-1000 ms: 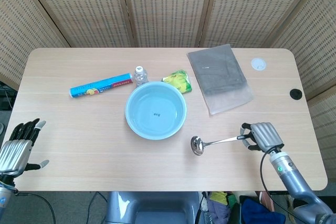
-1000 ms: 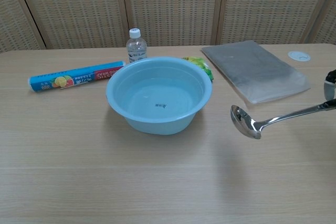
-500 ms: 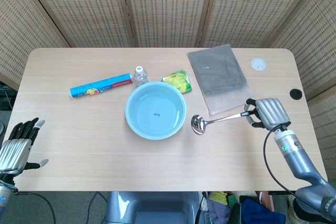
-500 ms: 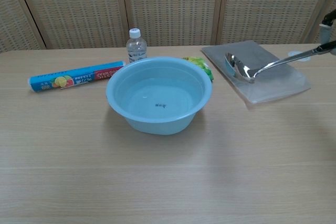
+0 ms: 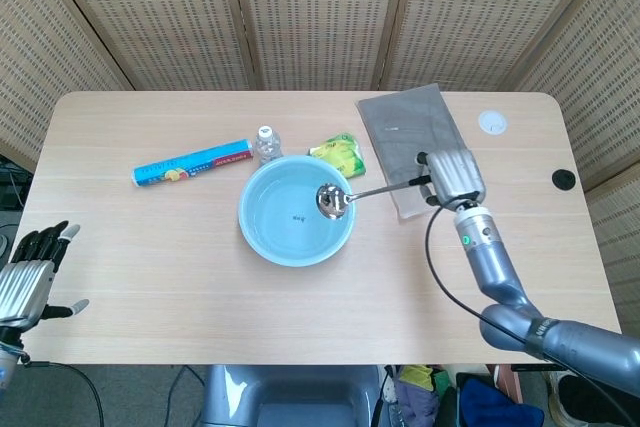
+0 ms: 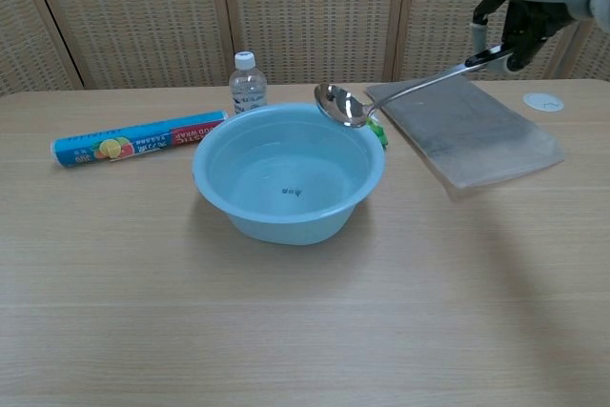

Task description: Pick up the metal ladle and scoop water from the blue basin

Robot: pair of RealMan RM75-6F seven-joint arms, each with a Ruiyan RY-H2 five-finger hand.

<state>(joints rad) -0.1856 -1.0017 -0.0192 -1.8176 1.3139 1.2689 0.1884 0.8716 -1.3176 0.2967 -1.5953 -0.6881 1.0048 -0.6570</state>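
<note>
Silver-grey and closed around the end of the handle, the right hand (image 5: 452, 173) holds the metal ladle (image 6: 400, 94) raised in the air, with its bowl hanging over the right rim of the blue basin (image 5: 296, 212) and not touching the water in the chest view. The basin sits near the middle of the pale wood-grain table (image 5: 150, 277), holding clear water. Beneath the right hand lies a grey flat pouch (image 6: 467, 131), and a small white disc (image 5: 491, 123) and a black round hole (image 5: 564, 179) mark the table's right side. Behind the basin stand a small clear bottle (image 6: 247, 83), a yellow-green packet (image 5: 339, 155) and a blue roll of food wrap (image 5: 193, 163). At the table's near left corner the left hand (image 5: 28, 277) hangs with fingers spread, holding nothing. Woven cane screens (image 5: 300, 7) in wooden frames close off the room behind the table.
</note>
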